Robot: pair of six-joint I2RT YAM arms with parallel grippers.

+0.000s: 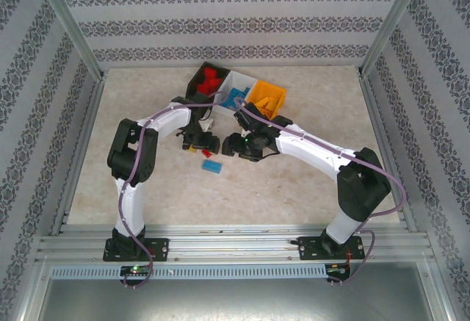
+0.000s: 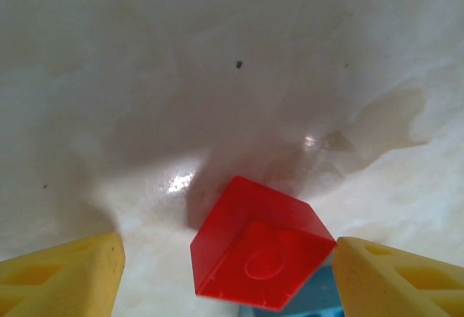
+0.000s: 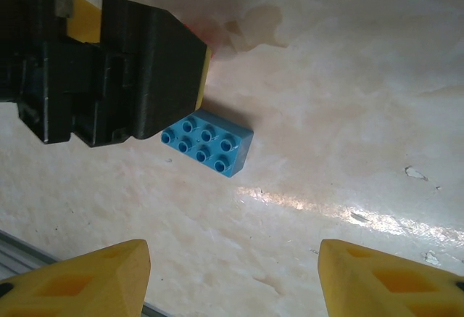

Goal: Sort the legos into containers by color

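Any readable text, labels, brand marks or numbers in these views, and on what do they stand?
None can be read.
red brick: stud top too blurred to show any mark.
blue brick: studs too small to read.
wall stripes: ornament, not lettering.

Blue lego (image 1: 212, 166) lies on table (image 1: 294, 196) near left claw (image 1: 200, 145)

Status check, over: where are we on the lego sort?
Left fingers open, straddling red brick. Right fingers open, empty, blue brick ahead on table. Left arm crowds that blue brick.
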